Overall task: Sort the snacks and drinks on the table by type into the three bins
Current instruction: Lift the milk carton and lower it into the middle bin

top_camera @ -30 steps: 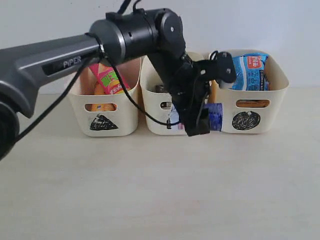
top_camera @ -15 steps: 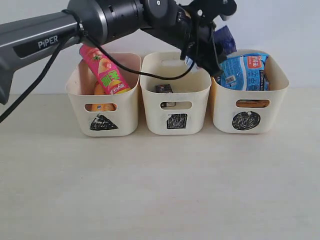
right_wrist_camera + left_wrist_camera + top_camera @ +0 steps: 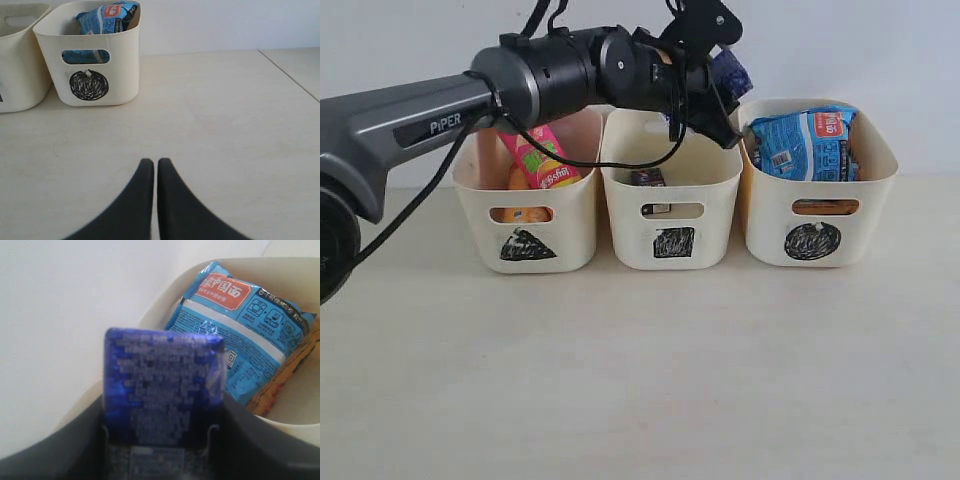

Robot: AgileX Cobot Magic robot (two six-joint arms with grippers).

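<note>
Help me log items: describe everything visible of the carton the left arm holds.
The carton is a small box, glossy blue-purple with fine pale print too blurred to read. The left gripper clamps its sides and holds it in the air, over the neighbouring rims of the square-marked bin and circle-marked bin.

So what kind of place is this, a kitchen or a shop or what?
Most likely a robot test bench, not a home or shop: a bare pale tabletop against a blank white wall, three cream bins hand-marked triangle, square, circle, and a dark arm lettered PIPER reaching over them.
</note>
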